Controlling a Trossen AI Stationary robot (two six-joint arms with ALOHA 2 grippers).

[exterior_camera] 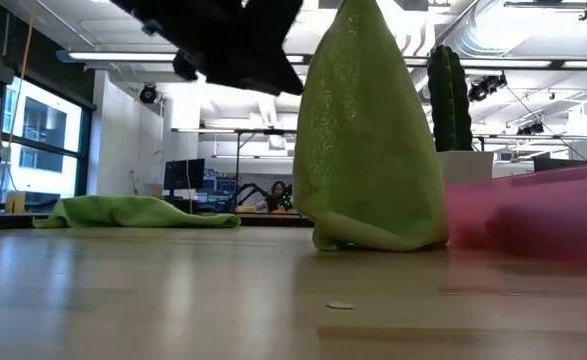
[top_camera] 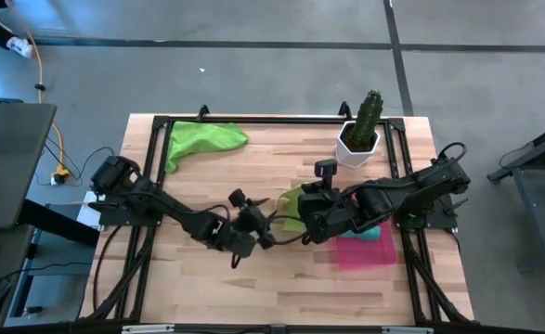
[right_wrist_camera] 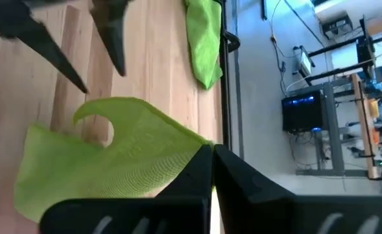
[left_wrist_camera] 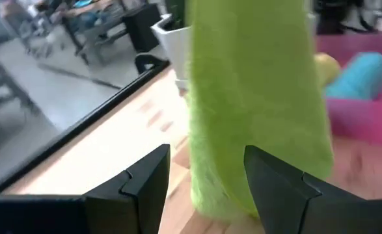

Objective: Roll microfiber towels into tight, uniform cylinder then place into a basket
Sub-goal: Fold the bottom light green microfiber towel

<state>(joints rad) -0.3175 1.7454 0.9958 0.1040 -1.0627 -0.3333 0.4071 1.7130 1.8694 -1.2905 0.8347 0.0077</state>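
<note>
**Green towel hangs from the right pincer at mid-worktop**

At the centre of the high view, your right pincer [top_camera: 302, 206] is closed on the top edge of a lime green towel [top_camera: 292, 200]. From the low view you see this towel [exterior_camera: 368, 140] hanging like a tall cone, and its bottom edge touches the worktop [exterior_camera: 223, 290]. From the right wrist view the two fingers are pressed together on the cloth [right_wrist_camera: 122, 156].

Your left pincer [top_camera: 265, 221] is just left of this towel, with its fingers spread apart and holding nothing. In the left wrist view the towel [left_wrist_camera: 252, 97] hangs just ahead of the two dark fingers [left_wrist_camera: 145, 179].

The second lime green towel [top_camera: 202, 141] lies crumpled at the upper left of the worktop, well apart from both arms.

The pink-red basket [top_camera: 365, 252] sits at the lower right of the worktop, partly under the right arm. A rolled teal towel [left_wrist_camera: 354, 75] lies inside it, and something yellow [left_wrist_camera: 326, 65] shows just beside it.

A white pot with a cactus [top_camera: 361, 130] stands at the upper right, near the edge.
</note>
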